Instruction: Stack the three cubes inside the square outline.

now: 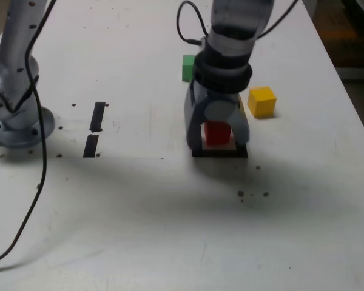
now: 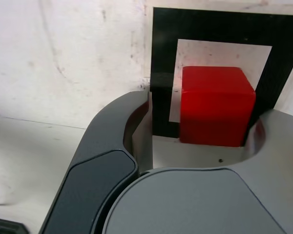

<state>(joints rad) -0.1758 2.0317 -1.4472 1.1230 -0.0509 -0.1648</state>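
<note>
Hand (image 2: 205,146) nearest lens, jaws parted astride red cube (image 2: 216,105); cube seated in square outline (image 2: 161,73), frame centre. Yellow cube (image 1: 262,101) noted just right, green cube (image 1: 188,68) upper left behind hand.

Centre cube (image 1: 218,132) in square outline (image 1: 219,152); two more outside it on tabletop (image 1: 170,230).
Jaws straddle centre cube, one each side; wrist view shows a gap on one side. Rear cube (image 1: 188,68) is behind outline, twd exterior view's left, partly hidden by arm. Side cube (image 1: 262,101) is behind-right of outline, near it. Tape strips (image 1: 97,116) are close together at exterior view's left, w/ arm base (image 1: 12,121) beyond them.
</note>
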